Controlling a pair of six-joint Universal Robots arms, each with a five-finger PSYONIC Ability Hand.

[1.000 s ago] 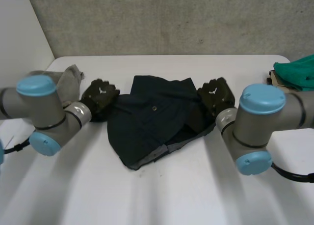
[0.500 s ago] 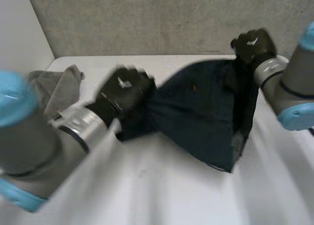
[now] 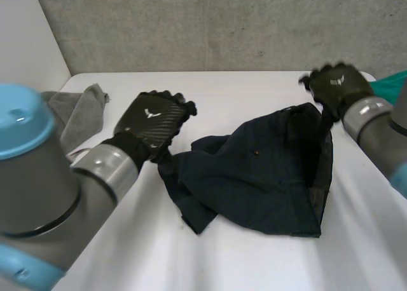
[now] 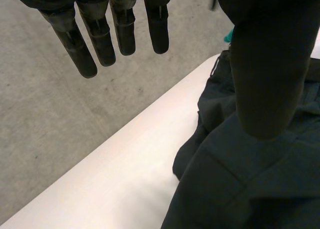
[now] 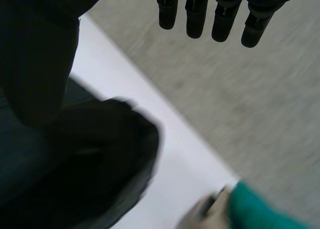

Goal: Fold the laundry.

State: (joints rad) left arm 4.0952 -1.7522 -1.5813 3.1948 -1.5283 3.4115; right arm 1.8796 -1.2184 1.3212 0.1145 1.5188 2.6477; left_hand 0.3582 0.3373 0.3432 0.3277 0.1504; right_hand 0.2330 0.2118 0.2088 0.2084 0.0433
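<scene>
A dark navy garment point(image 3: 261, 176) lies crumpled on the white tabletop point(image 3: 241, 87), a little to the robot's right of the middle, its far right corner bunched up higher than the rest. The left hand point(image 3: 152, 121) hovers over the garment's left end. In the left wrist view its fingers point(image 4: 102, 34) hang straight and spread well away from the thumb, with nothing between them. The right hand point(image 3: 336, 87) hangs above the raised far right corner. Its fingers point(image 5: 197, 19) are likewise straight and apart from the thumb, gripping nothing, with the cloth below. A grey cloth point(image 3: 79, 110) lies at the tabletop's far left, and a green cloth point(image 3: 389, 84) at its far right edge.
</scene>
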